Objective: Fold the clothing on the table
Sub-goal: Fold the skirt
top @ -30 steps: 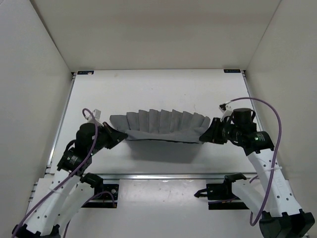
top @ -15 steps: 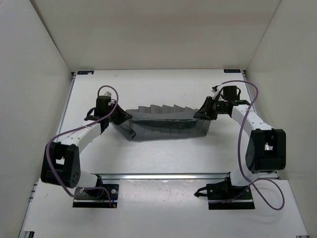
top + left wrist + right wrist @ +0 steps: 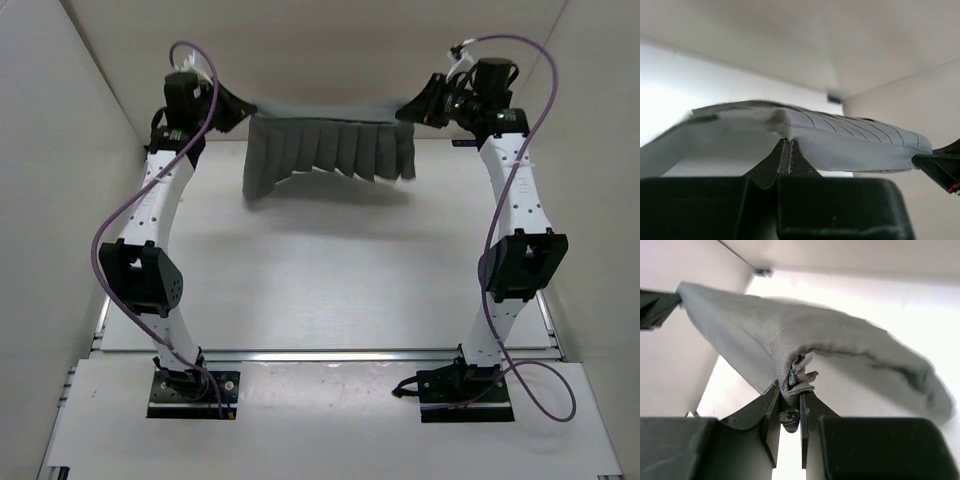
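We hold the skirt (image 3: 330,148) in the air above the far edge of the bench (image 3: 320,270), stretched between both hands. The left hand (image 3: 236,108), toward the far-left corner, is clamped fully down on a thin fold of the top edge. The right hand (image 3: 410,108), toward the far-right corner, is closed to a narrow gap on a bunched wad of fabric. The pleats hang free below and reach lowest at the left end.

Risks from here, in our judgement:
- The left pinch takes very little cloth — a sideways pull could slip it out and drop that end.
- Uneven lowering would land the pleats skewed, and the fold would come out crooked.
- Both arms are stretched far out, close to the back wall, so there is little margin for correction.

The bench is white, flat and smooth, so cloth will probably slide on it. White walls (image 3: 60,150) enclose three sides. A metal rail (image 3: 330,354) runs along the near edge.
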You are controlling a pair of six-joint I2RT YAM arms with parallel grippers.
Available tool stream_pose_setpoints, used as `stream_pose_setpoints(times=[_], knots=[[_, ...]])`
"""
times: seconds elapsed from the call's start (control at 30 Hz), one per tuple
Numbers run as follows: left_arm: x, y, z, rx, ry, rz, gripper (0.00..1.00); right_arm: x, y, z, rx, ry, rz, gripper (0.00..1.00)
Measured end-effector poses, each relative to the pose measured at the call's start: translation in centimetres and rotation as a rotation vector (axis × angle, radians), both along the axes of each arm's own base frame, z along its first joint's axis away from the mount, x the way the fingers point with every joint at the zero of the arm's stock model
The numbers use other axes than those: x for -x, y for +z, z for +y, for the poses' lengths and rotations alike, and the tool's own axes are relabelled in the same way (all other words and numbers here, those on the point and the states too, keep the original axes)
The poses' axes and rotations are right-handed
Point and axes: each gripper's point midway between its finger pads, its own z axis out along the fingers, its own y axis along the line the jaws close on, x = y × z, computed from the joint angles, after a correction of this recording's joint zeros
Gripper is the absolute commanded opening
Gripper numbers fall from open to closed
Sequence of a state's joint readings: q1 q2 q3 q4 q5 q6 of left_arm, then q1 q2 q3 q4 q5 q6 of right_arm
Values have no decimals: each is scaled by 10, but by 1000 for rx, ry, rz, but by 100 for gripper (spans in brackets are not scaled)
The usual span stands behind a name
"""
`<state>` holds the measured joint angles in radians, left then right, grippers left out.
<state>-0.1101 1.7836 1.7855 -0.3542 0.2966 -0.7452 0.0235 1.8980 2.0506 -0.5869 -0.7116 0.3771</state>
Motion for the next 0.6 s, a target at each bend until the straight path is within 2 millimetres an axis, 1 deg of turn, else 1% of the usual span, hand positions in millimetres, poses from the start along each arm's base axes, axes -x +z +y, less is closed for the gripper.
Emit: stream_pose_setpoints(times=[0.03, 0.07, 0.1, 0.13, 0.17, 0.2, 0.23, 0.27, 0.33, 0.37, 0.4, 0.43, 0.47, 0.5, 0.53, 0.57, 0.6], knots=[[-6, 23, 1, -1, -3, -49, 0, -1, 18, 1, -6, 9, -45, 0], [-6, 41, 1, -3, -7, -87, 0, 0, 31, 0, -13, 19, -76, 0], [-1, 50, 1, -3, -12, -108, 0, 6, 39, 0, -22, 30, -92, 0], [7, 53, 1, -3, -20, -111, 0, 10, 42, 0, -29, 40, -98, 0], [16, 52, 0, -2, -29, -113, 0, 15, 38, -1, -34, 48, -91, 0], [26, 43, 0, -1, -35, -101, 0, 22, 29, -1, -43, 57, -70, 0], [38, 26, 0, -1, -43, -73, 0, 28, 16, -1, -50, 66, -35, 0], [49, 5, 1, -3, -48, -34, 0, 34, -2, 0, -57, 73, 8, 0], [68, -46, 0, -3, -57, 57, 0, 46, -49, 1, -67, 80, 117, 0], [82, -81, -1, -4, -60, 122, 0, 53, -78, 1, -70, 79, 188, 0], [100, -118, -2, -9, -64, 194, 0, 62, -105, 2, -70, 76, 243, 0], [119, -151, -3, -13, -69, 268, 0, 74, -131, 2, -69, 70, 310, 0], [142, -185, -4, -20, -74, 343, 0, 92, -156, 2, -66, 65, 375, 0], [168, -214, -6, -29, -83, 412, 0, 112, -179, 3, -59, 58, 439, 0], [195, -238, -7, -38, -91, 475, 0, 136, -199, 4, -50, 53, 492, 0], [222, -256, -7, -47, -100, 526, 0, 161, -213, 5, -39, 49, 538, 0], [247, -268, -8, -57, -113, 557, 0, 182, -221, 6, -32, 48, 563, 0]])
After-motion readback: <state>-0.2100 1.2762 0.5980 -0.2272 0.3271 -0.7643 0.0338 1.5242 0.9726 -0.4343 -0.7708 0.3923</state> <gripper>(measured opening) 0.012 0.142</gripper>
